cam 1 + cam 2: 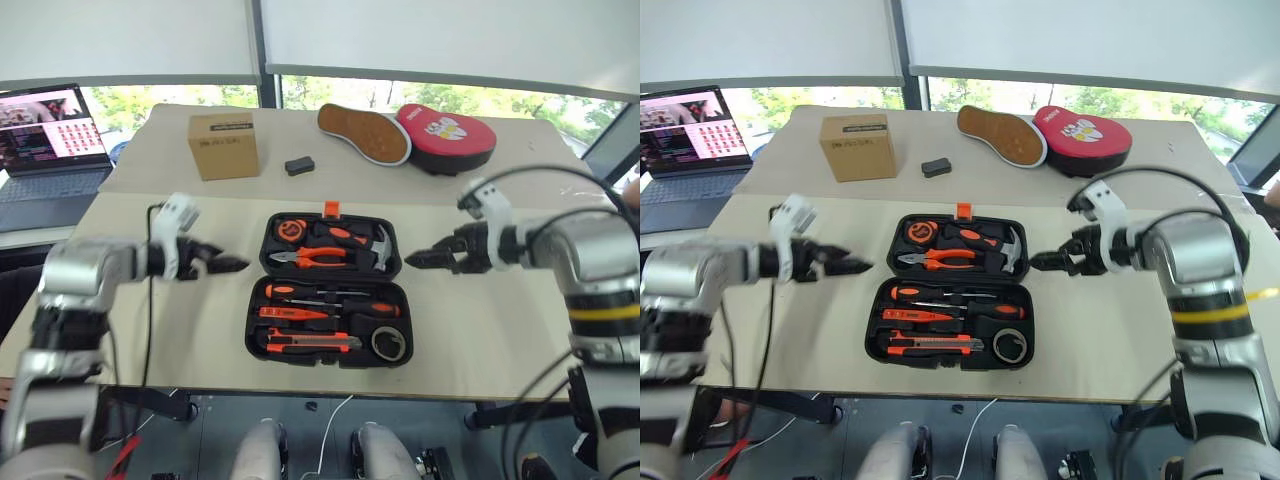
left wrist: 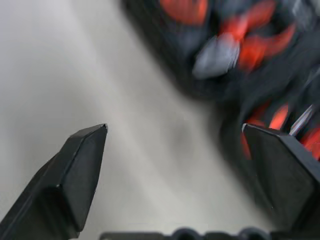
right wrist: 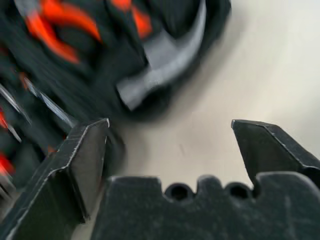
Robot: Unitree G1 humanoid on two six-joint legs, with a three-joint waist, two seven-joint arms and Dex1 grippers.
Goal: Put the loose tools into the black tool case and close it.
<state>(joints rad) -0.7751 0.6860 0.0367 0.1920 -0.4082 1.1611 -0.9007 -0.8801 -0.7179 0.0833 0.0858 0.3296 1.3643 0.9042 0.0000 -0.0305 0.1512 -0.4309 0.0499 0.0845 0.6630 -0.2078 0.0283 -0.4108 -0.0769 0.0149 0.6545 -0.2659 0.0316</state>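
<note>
Lying open flat in the middle of the desk (image 1: 200, 330), just in front of the robot: the black tool case (image 1: 331, 290), far half with the small orange latch (image 1: 331, 208) at its far edge, near half toward the robot. Already seated in the near half's moulded slots: two orange-and-black screwdrivers (image 1: 330, 293), a slim orange tester screwdriver (image 1: 292, 313), an orange-black utility knife (image 1: 312, 343) and a small dark tape roll (image 1: 390, 343); in the far half, pliers (image 1: 315, 257), a hammer (image 1: 378, 250) and a tape measure (image 1: 291, 230). Nothing of the set seen loose on the desk, so probably only the closing left to do. Hovering on either side of the case, pointing inward at it and touching nothing: left gripper (image 1: 232, 264) and right gripper (image 1: 418, 259), both with fingers spread wide and empty, as plain in the wrist views. Likely handling: hard moulded plastic, stiff and fairly smooth, so prone to slide on the desk under a one-sided push; moderately heavy with steel tools aboard, the hammer's half the weightier. Best hold probably at the two side edges of one half, near its outer corners, lifting both together and folding over the middle hinge, then pressing down by the latch. Risk worth noting: tools shaken out of their slots by a quick swing, jamming the lid.
</note>
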